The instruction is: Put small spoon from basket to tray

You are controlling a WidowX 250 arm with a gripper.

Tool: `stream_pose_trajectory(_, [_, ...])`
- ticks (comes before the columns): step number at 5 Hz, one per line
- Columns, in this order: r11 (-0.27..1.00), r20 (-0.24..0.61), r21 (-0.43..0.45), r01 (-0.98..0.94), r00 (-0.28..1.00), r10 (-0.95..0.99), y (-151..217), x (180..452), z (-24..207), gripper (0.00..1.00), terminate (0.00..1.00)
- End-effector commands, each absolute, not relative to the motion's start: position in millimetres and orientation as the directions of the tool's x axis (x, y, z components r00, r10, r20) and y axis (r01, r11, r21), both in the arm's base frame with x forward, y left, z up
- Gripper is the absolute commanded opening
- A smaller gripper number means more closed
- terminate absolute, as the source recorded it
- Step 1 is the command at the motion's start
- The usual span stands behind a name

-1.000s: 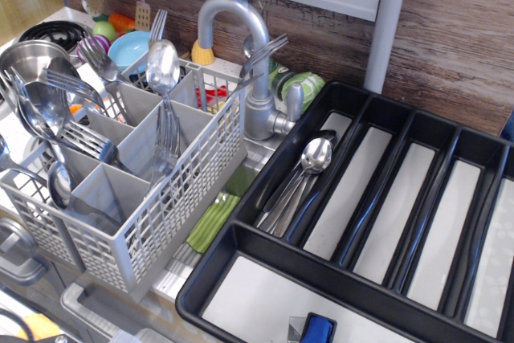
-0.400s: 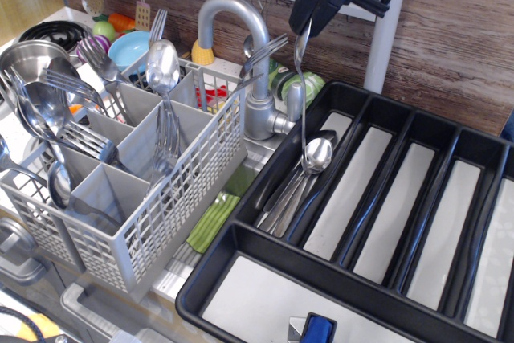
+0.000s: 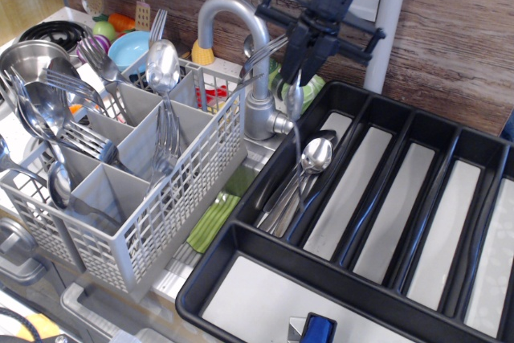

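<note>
Over the leftmost long slot of the tray (image 3: 241, 234) hangs the small spoon (image 3: 296, 130), bowl uppermost and pinched in the closed gripper (image 3: 299, 74), its thin handle pointing down so that its tip sits at or just above the spoons (image 3: 301, 170) already lying in that slot (whether it actually touches them cannot be told from this view). Less than a second ago the gripper stood higher, up near the shelf edge, and a second ago only a dark blur of the arm showed at the top; it has since come down and shifted slightly left, bringing the spoon lower into the slot. That means the carry from the basket (image 3: 161, 206) is done and the placing step is under way, with only the lowering and release left. My judgement is that the next move calls for a little more descent, or a tilt along the slot, before the fingers part, since a spoon dropped upright may topple against the tray's rim or bounce off the resting cutlery. Nothing in the basket has stirred: its forks and larger spoons stand as before, just left of the tap (image 3: 241, 46).
</note>
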State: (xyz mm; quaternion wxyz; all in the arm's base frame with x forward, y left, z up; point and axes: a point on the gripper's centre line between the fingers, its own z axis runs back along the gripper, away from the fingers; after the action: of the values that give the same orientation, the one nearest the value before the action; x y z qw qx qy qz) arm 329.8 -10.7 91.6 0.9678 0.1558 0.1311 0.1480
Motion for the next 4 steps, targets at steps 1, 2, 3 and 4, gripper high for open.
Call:
stream_pose_trajectory(1, [0.906,-0.197,0.401,-0.132,0.954,0.227,-9,334,80,0.0,0.0])
stream_pose_trajectory(2, [0.889,-0.189,0.449,-0.083,0.964,0.186,-9,335,74,0.0,0.0])
stream_pose_trajectory(3, [0.878,-0.163,0.475,-0.059,0.975,0.154,-10,338,72,0.0,0.0])
stream_pose_trajectory(4, [0.899,-0.132,0.432,-0.067,0.982,0.136,-15,337,68,1.0,0.0])
